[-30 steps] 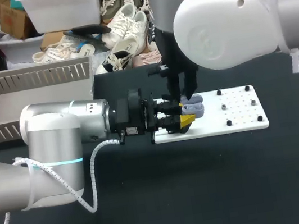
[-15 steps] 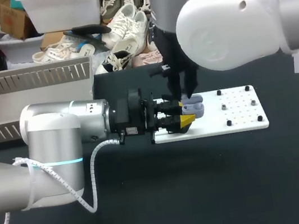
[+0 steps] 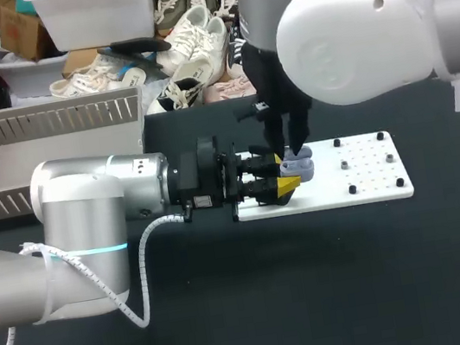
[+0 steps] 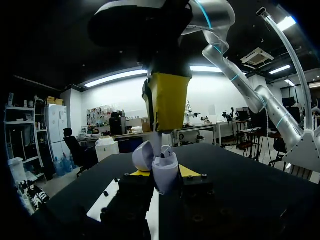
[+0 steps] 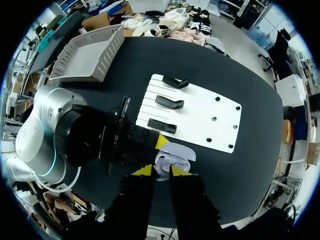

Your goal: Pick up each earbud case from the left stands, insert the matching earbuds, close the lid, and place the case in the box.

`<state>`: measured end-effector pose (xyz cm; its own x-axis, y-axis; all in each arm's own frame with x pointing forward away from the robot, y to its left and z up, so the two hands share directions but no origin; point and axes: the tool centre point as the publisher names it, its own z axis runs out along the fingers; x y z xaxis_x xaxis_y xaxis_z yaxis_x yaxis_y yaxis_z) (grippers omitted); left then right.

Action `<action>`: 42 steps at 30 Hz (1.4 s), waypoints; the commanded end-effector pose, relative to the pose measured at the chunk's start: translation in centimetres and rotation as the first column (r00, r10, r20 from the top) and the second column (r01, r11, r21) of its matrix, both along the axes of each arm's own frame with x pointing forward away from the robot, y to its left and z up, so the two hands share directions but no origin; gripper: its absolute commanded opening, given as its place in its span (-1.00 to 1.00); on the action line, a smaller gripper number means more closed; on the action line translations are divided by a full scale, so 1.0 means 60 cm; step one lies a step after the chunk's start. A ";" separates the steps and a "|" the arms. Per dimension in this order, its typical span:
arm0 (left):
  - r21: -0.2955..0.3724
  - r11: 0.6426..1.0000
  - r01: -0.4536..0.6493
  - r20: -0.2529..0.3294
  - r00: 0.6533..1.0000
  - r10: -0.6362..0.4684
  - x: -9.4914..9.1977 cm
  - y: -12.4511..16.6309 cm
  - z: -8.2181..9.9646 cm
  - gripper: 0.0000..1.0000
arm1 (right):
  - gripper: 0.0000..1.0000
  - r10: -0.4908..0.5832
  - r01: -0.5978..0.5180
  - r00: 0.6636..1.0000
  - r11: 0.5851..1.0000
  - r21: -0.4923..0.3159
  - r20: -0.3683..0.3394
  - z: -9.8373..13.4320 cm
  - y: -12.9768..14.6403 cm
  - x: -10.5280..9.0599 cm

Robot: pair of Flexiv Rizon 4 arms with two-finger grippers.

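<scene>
A lavender earbud case (image 3: 296, 163) with its lid open is held level over the left end of the white board (image 3: 371, 176); my left gripper (image 3: 287, 177) is shut on its sides. In the left wrist view the case (image 4: 165, 174) sits between my yellow tips, lid (image 4: 142, 155) tilted back. My right gripper (image 3: 293, 150) hangs straight down over the case, its yellow fingertip (image 4: 169, 100) just above the opening, shut on a small pale earbud (image 4: 160, 143) at the case's mouth. From the right wrist, the case (image 5: 174, 156) lies just ahead of my right gripper (image 5: 161, 171).
A grey slatted basket (image 3: 1, 165) stands at the back left. Three black stands (image 5: 169, 102) sit in a row on the board's left part, and small black pegs (image 3: 352, 189) dot its right part.
My right gripper has shifted slightly to the right above the case. The left arm and the case have stayed still.
</scene>
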<state>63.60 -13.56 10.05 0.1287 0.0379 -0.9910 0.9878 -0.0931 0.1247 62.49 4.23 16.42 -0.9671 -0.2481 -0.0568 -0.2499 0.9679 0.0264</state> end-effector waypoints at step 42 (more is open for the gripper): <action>0.001 1.000 -0.002 0.000 1.000 0.002 -0.001 0.000 0.000 -1.00 | -1.00 -0.009 0.008 1.000 1.000 -0.012 -0.019 -0.024 -0.005 0.004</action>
<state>63.60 -13.60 10.03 0.1286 0.0384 -0.9910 0.9878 -0.0930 0.1246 62.68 3.99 15.02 -0.9695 -0.2421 -0.0372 -0.2430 0.9698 0.0225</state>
